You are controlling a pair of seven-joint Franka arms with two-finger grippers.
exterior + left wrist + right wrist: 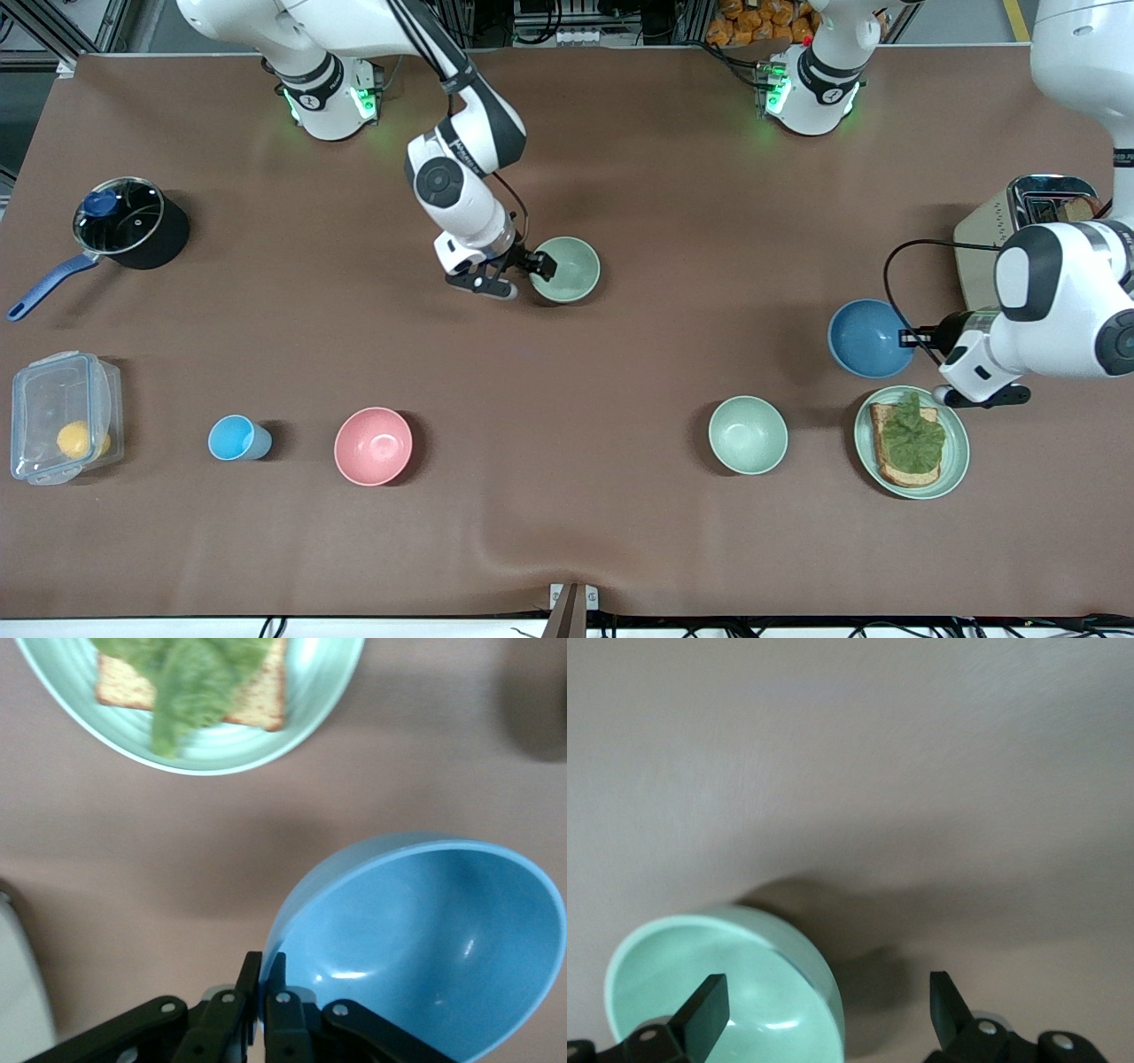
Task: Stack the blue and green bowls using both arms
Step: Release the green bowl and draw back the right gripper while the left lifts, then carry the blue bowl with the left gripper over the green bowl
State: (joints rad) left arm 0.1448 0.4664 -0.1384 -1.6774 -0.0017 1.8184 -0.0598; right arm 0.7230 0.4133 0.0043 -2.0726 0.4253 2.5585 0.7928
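Left claw (263, 992) is clamped on the blue bowl (870, 338) rim near the bench's left-arm edge. Right claw (824, 1005), fingers apart, straddles the green bowl (567, 268) rim mid-bench; it should close squarely before lifting.

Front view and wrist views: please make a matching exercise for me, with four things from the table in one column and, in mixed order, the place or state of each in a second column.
Things:
1. blue bowl
2. sage-green bowl
3. pink bowl
4. green plate

Places or states:
A. holds toast with lettuce
B. rim pinched by the shut left end effector
C. beside the light-blue cup
D. rim between the open fingers of the right end effector

Pairs: 1-B, 2-D, 3-C, 4-A
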